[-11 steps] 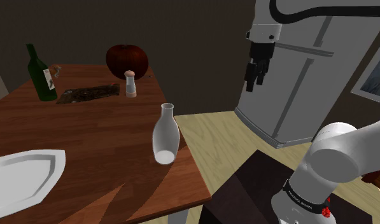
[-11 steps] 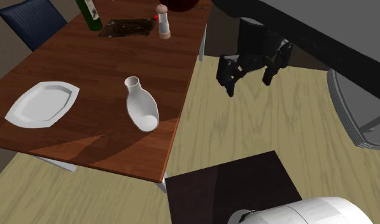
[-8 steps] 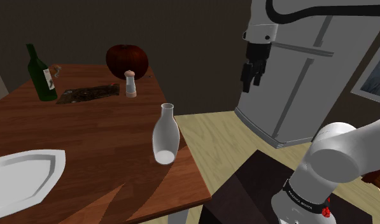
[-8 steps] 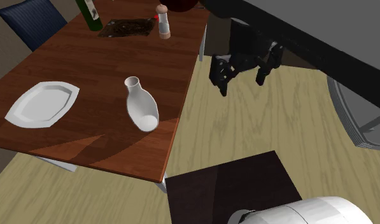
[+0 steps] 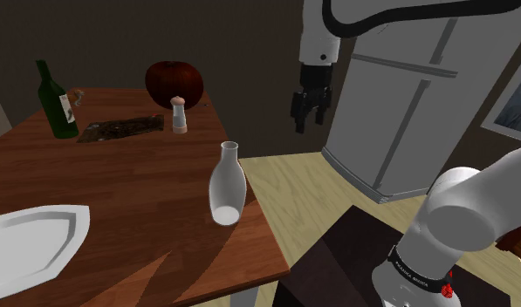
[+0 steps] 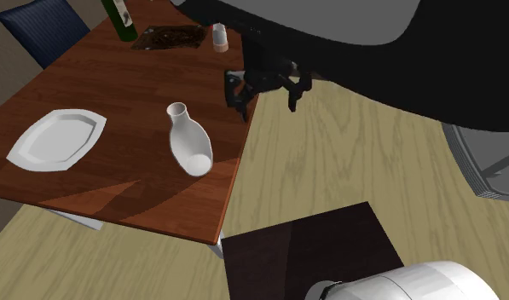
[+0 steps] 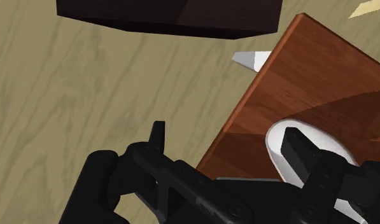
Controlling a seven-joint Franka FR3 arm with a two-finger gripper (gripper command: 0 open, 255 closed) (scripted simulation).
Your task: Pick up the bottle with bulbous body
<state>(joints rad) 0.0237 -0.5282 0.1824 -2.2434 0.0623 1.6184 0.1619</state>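
The wooden tabletop (image 5: 136,192) carries everything, so I work from the edge nearest the stand. My arm (image 5: 318,30) reaches high over that edge, which leaves room to descend from above. The pale bulbous bottle (image 5: 225,187) stands upright near the tabletop's corner, apart from the other things, so I expect a clean approach. The gripper (image 6: 267,104) hangs above and beside it, not touching. Its fingers (image 7: 295,143) are spread wide with nothing between them, ready, I judge, to straddle the bottle.
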